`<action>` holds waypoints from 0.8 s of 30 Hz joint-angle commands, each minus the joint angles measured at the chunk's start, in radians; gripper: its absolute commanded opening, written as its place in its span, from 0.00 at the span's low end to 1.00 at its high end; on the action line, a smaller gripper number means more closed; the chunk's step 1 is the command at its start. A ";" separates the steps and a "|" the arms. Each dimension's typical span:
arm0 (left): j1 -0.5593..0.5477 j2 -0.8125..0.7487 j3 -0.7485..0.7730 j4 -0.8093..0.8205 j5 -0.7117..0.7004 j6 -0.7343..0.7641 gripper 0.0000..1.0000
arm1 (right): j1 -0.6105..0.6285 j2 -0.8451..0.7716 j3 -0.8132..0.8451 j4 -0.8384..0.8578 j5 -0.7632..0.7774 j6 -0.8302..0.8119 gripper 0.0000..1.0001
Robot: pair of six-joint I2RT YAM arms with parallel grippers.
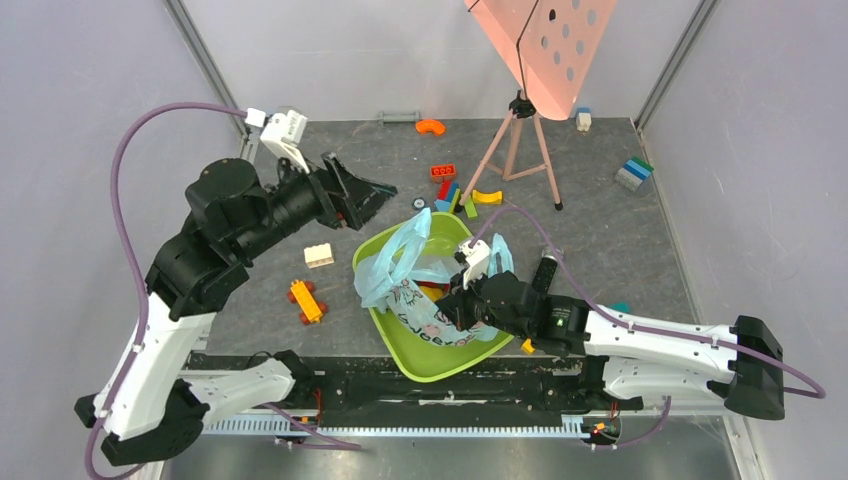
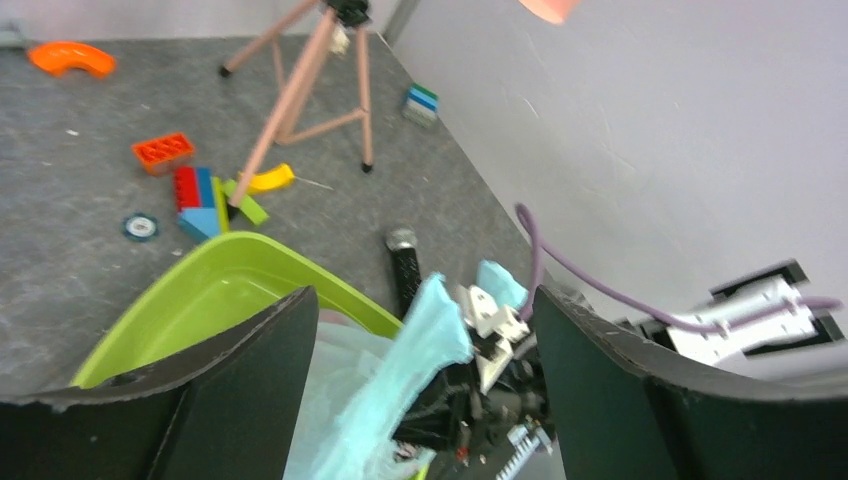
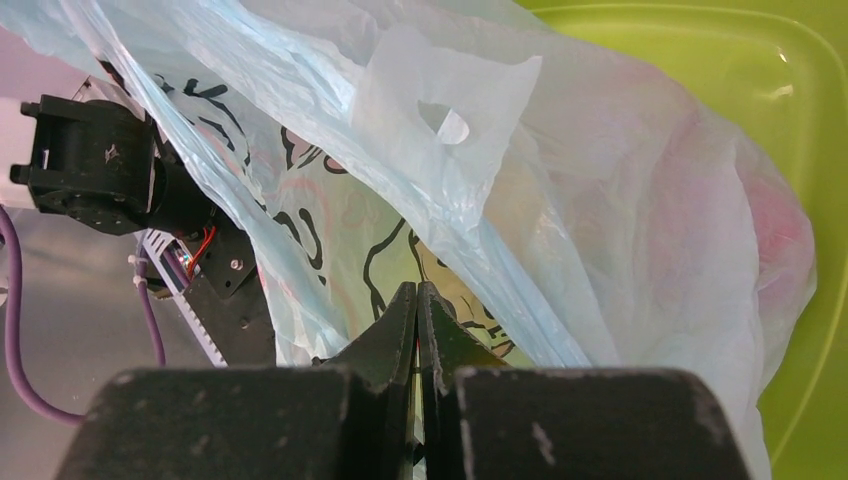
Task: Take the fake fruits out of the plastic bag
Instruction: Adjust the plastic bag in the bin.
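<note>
The plastic bag point(image 1: 400, 270), light blue with cartoon prints, sits crumpled in the lime-green tub point(image 1: 440, 355). The fake fruits show only as a red blur through the film point(image 3: 775, 215) and a red-yellow patch in the top view point(image 1: 430, 290). My right gripper point(image 1: 452, 305) is at the bag's near side, its jaws shut point(image 3: 416, 295) with a sliver of film between them. My left gripper point(image 1: 378, 198) is open and empty, hovering above the tub's far left corner. In the left wrist view its gap point(image 2: 425, 380) frames a blue bag handle point(image 2: 425, 340) and the tub point(image 2: 220, 290).
A pink tripod point(image 1: 520, 140) with a perforated panel stands behind the tub. Toy blocks lie around: orange arch point(image 1: 430, 126), red brick point(image 1: 442, 171), yellow piece point(image 1: 487, 197), white brick point(image 1: 319, 255), orange car point(image 1: 306, 300), blue-green stack point(image 1: 633, 172). A black cylinder point(image 1: 545, 272) lies right of the tub.
</note>
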 commanded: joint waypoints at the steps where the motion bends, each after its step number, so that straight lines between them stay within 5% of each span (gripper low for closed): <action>1: -0.167 -0.002 0.048 -0.024 -0.150 -0.012 0.81 | 0.004 -0.024 0.021 0.037 0.039 0.031 0.00; 13: -0.962 0.148 0.129 -0.097 -1.018 0.015 0.61 | 0.004 -0.039 0.013 0.026 0.067 0.049 0.00; 18: -1.041 0.191 0.077 -0.101 -1.068 -0.055 0.57 | 0.004 -0.044 0.010 0.026 0.076 0.061 0.00; 24: -1.042 0.113 -0.144 0.001 -1.098 -0.165 0.23 | 0.004 -0.086 -0.026 0.053 0.111 0.096 0.00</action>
